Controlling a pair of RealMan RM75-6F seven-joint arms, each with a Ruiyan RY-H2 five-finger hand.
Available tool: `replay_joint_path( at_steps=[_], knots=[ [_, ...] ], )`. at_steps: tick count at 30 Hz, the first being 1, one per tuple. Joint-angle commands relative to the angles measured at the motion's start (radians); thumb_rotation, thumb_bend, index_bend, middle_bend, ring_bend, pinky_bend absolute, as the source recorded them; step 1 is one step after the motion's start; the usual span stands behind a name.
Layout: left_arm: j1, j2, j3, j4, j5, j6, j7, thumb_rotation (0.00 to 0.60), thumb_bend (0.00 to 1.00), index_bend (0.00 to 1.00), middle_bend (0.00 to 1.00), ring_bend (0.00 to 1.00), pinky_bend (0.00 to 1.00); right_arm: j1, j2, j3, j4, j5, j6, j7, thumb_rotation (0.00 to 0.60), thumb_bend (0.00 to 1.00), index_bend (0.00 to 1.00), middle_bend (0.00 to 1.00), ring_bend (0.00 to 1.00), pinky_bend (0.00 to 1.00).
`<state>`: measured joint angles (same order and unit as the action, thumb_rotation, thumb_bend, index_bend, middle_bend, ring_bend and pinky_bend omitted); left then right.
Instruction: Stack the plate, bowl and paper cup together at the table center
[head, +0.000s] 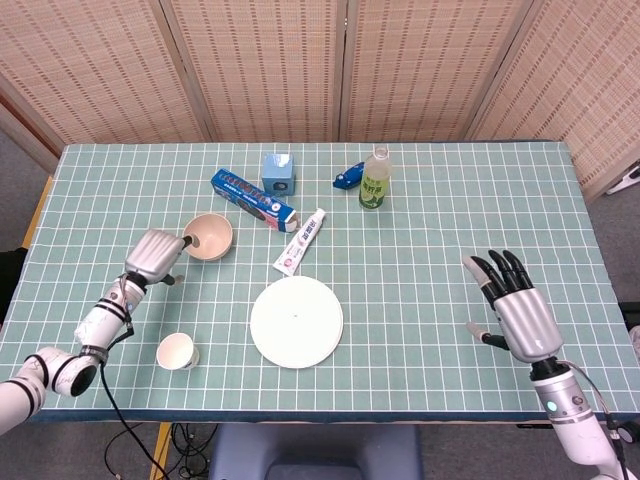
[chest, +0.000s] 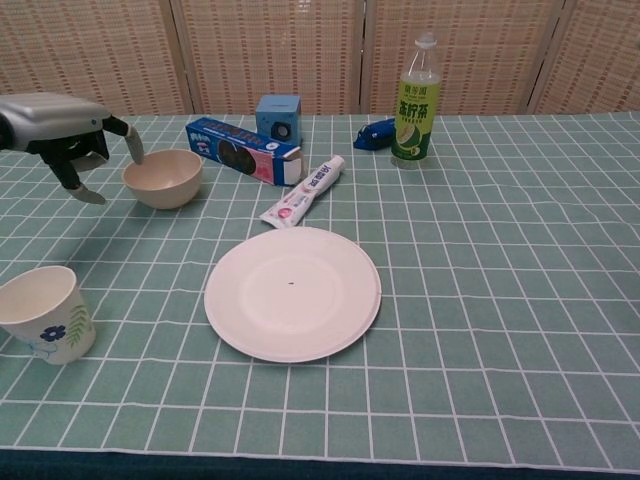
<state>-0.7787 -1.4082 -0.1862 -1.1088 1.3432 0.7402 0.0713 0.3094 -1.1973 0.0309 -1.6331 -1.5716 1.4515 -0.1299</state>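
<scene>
my left hand (head: 157, 253) hangs just beside the bowl (head: 208, 236), on its left, fingers apart and holding nothing, one fingertip at the near-left rim; i cannot tell whether it touches. so i judge the step in hand is the reach for the bowl, and nothing is stacked yet. the bowl stands in the left half of the table (head: 430, 200), toward the far edge; the paper cup (head: 176, 351) sits upright near the near-left corner; the plate (head: 296, 321) lies flat about mid-width, closer to the near edge, bare. the next move calls for closing my fingers over the bowl's rim, lifting it and carrying it right onto the plate. my right hand (head: 517, 312) rests apart from everything near the right edge, fingers spread, empty. the chest view cuts off my left arm at its left edge, and leaves my right hand out altogether.
</scene>
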Motion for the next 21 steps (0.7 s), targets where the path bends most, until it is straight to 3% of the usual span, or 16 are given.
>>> replay_joint_path(
  at_steps=[1, 12, 21],
  knots=[
    [-0.028, -0.039, -0.008, 0.044, -0.043, -0.031, 0.033, 0.6, 0.17, 0.34, 0.88, 0.83, 0.88, -0.003, 0.001, 0.003, 0.002, -0.001, -0.002, 0.004, 0.6, 0.15, 0.06, 0.13, 0.0, 0.0],
    [-0.071, -0.147, -0.014, 0.168, -0.137, -0.073, 0.088, 0.6, 0.17, 0.41, 0.9, 0.85, 0.88, -0.011, 0.001, 0.013, 0.013, -0.003, -0.015, 0.018, 0.6, 0.15, 0.06, 0.13, 0.0, 0.0],
    [-0.091, -0.197, -0.009, 0.242, -0.145, -0.083, 0.067, 0.6, 0.27, 0.47, 0.91, 0.85, 0.88, -0.018, 0.003, 0.021, 0.018, 0.0, -0.023, 0.024, 0.6, 0.15, 0.06, 0.13, 0.0, 0.0]
  ],
)
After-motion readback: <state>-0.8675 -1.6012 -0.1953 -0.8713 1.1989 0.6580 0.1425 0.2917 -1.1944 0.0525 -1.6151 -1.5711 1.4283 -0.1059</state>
